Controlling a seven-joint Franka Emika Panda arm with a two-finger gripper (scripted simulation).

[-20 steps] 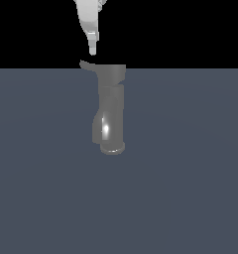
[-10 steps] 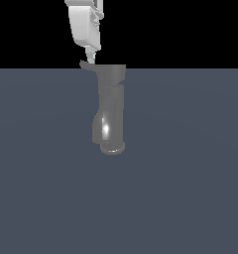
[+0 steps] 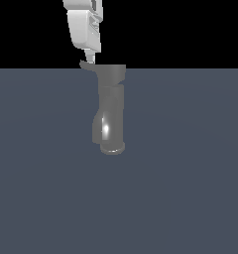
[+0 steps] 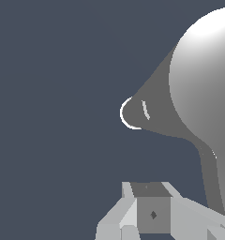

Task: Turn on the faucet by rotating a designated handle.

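we are seeing the handle (image 3: 86,65) jutting sideways from the faucet (image 3: 111,111) cap, sitting just under our fingertips, the gripper (image 3: 91,58) hanging directly above it, its fingers looking pressed together with nothing between, the faucet column standing on the grey floor (image 3: 190,173)

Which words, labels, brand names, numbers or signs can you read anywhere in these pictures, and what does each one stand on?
None: no readable text shows in either view.
The faucet, its handle, the hand and the grey floor all carry plain surfaces with no lettering, numbers or signs.
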